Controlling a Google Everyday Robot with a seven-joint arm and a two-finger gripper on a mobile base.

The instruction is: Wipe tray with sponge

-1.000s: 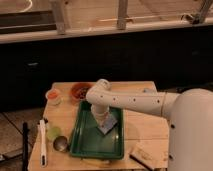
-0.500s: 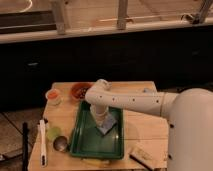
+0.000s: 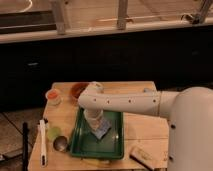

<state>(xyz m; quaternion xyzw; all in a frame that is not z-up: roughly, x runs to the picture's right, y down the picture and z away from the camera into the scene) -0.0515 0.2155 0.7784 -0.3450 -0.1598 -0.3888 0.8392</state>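
A green tray [image 3: 82,142] lies on the wooden table [image 3: 140,127], left of middle. My white arm reaches in from the right and bends down over the tray. My gripper [image 3: 97,124] points down into the tray's upper middle. A pale blue sponge [image 3: 101,130] is held in it, just above the tray floor. The gripper's tips are hidden by the wrist and the sponge.
A red bowl [image 3: 77,90] and a small orange cup [image 3: 52,95] stand at the table's back left. A white utensil [image 3: 42,142], a light green thing [image 3: 54,132] and a round metal piece [image 3: 60,144] lie left of the tray. A tan block [image 3: 142,156] lies at the front right.
The gripper and sponge have shifted slightly within the tray's upper middle; the arm's pose is nearly the same.
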